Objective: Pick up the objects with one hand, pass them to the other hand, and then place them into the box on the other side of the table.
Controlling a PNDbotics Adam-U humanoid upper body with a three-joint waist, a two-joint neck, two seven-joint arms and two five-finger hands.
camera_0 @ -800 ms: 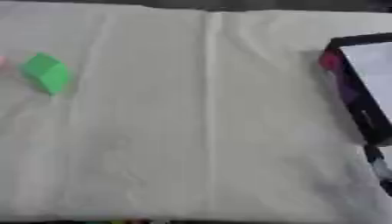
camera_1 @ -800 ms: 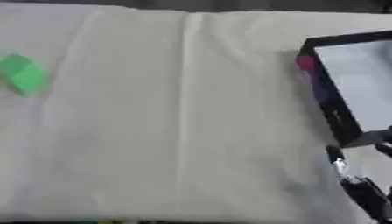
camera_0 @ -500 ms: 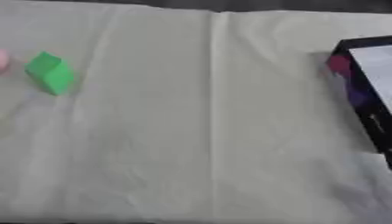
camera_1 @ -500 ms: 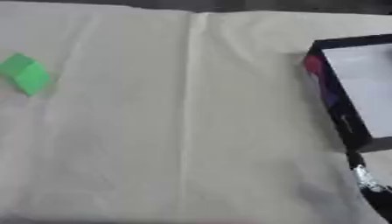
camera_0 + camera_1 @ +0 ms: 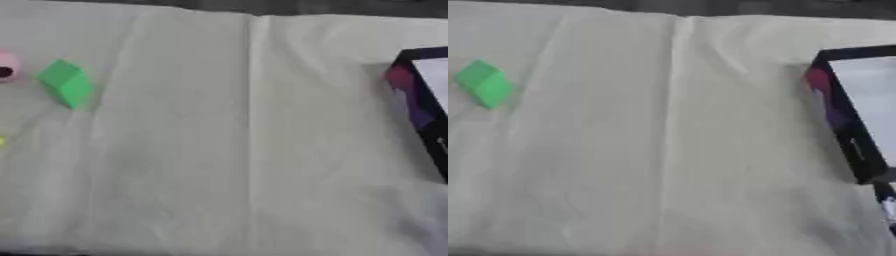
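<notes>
Left eye view shows the green block [image 5: 67, 83] lying untouched at the far left of the cloth-covered bench [image 5: 245, 150], beside a pink thing [image 5: 7, 66]. The box [image 5: 852, 116] sits well apart at the right. Pickup, handover and placing all seem left. No robot hand clearly shows; its state I cannot tell.

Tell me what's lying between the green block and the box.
Only bare cream cloth with a lengthwise crease, seen in both eye views, lies between the green block and the box.
</notes>
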